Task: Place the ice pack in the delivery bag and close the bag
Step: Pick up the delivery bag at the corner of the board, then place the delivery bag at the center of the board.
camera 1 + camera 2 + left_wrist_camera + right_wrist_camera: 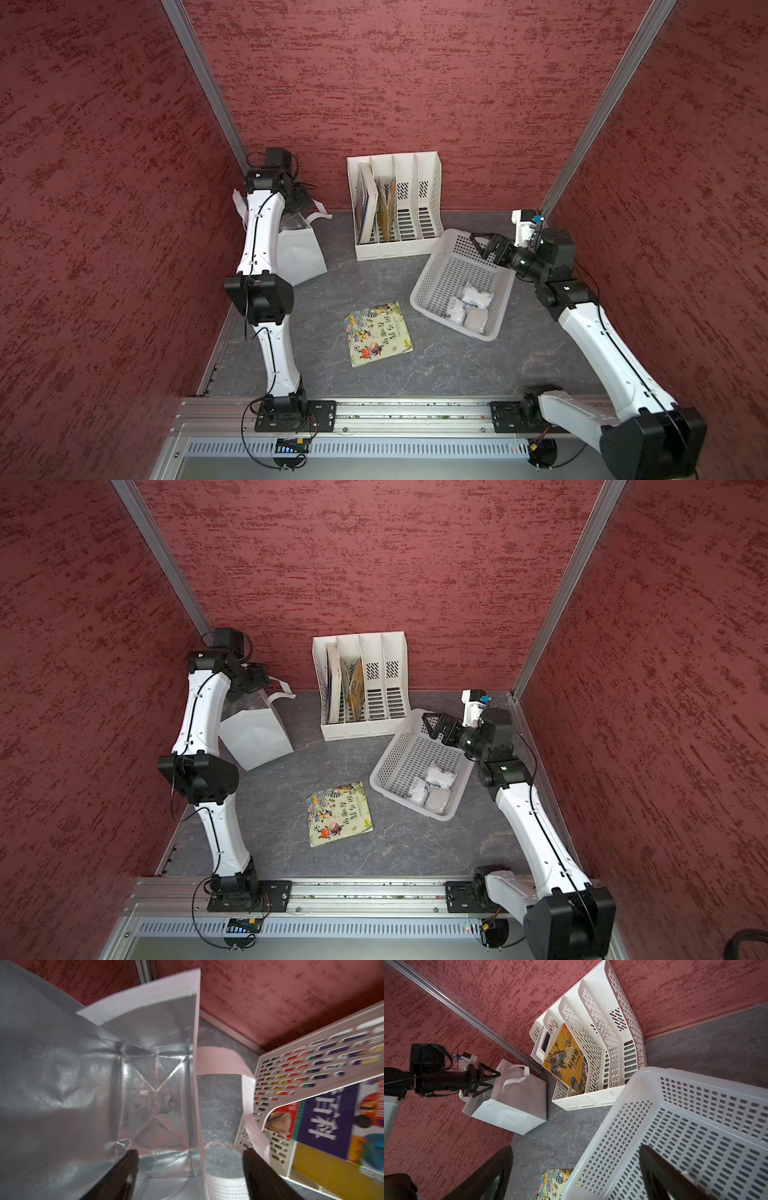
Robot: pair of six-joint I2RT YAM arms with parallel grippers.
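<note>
Ice pack (pixel 477 296): not yet bagged, lying with other white pouches (pixel 455 309) in the basket (pixel 432 262), well apart from the delivery bag (pixel 301 257).
Your left gripper (pixel 190 1150) straddles the bag's wall, jaws apart; bag floor bare. Your right gripper (pixel 478 245) hangs open and empty over the basket. Grey marbled worktop (pixel 457 365); red textured walls (pixel 415 83).

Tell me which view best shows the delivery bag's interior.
Left wrist view: it looks straight into the delivery bag, showing silver lining and creased bottom. Both top views and the right wrist view show mostly its white outside.
</note>
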